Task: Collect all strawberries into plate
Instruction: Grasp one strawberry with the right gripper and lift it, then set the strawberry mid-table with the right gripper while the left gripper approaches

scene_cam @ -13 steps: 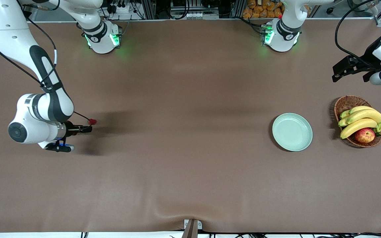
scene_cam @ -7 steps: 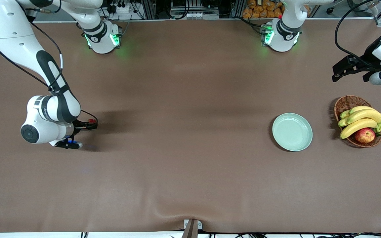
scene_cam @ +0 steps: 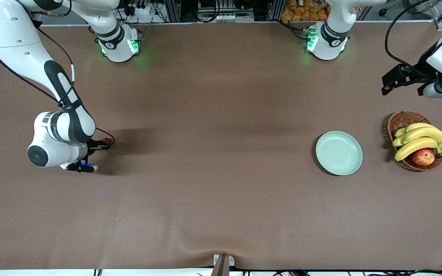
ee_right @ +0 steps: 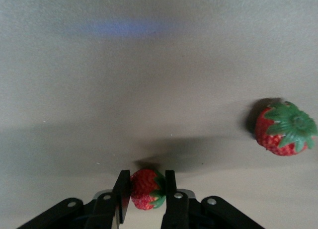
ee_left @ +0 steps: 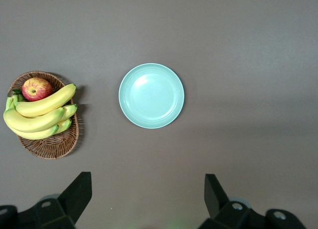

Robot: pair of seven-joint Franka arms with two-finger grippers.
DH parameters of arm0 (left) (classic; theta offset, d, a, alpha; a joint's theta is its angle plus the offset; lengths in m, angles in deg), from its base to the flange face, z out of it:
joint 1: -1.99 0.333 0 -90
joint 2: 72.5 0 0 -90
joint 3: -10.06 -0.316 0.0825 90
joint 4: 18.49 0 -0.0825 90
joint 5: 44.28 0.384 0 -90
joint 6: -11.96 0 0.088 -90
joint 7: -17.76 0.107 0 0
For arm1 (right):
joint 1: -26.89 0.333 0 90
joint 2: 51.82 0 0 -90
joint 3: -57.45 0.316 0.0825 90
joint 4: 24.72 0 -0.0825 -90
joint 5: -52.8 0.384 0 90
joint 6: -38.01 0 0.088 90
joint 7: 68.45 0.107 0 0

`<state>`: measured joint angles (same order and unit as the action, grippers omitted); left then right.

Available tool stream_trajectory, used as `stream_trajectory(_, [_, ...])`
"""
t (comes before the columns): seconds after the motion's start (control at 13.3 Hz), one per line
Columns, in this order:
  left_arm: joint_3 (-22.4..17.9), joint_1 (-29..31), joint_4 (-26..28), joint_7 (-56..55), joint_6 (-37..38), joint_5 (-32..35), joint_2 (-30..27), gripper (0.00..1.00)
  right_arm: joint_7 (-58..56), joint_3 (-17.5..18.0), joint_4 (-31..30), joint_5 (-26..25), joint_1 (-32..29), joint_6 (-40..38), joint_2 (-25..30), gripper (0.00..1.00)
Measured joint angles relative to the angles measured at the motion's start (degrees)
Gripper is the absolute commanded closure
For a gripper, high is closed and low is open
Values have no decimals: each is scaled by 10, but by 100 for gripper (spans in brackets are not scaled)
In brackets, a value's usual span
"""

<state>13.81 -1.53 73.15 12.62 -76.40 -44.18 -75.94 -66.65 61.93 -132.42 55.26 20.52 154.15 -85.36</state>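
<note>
My right gripper [ee_right: 145, 191] is clamped on a strawberry [ee_right: 144, 188] low at the table; the plate [scene_cam: 338, 153] lies well away toward my left gripper [ee_left: 149, 199], waiting wide above it

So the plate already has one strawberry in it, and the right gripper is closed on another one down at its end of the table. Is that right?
Not quite. The plate holds nothing, as the left wrist view shows. The rest stands: the right gripper is shut on a strawberry at its end of the table.
</note>
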Motion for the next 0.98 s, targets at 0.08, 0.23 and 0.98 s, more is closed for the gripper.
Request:
stream_trajectory(0.08, [1, 0, 0, 0, 0, 0, 0, 0, 0, 0, 0, 0, 1, 2, 0, 100])
stream_trajectory(0.23, [1, 0, 0, 0, 0, 0, 1, 0, 0, 3, 13, 5, 6, 8, 1, 100])
stream_trajectory(0.98, [0, 6, -2, 0, -3, 21, 22, 0, 255, 9, 91, 366, 342, 149, -1, 100])
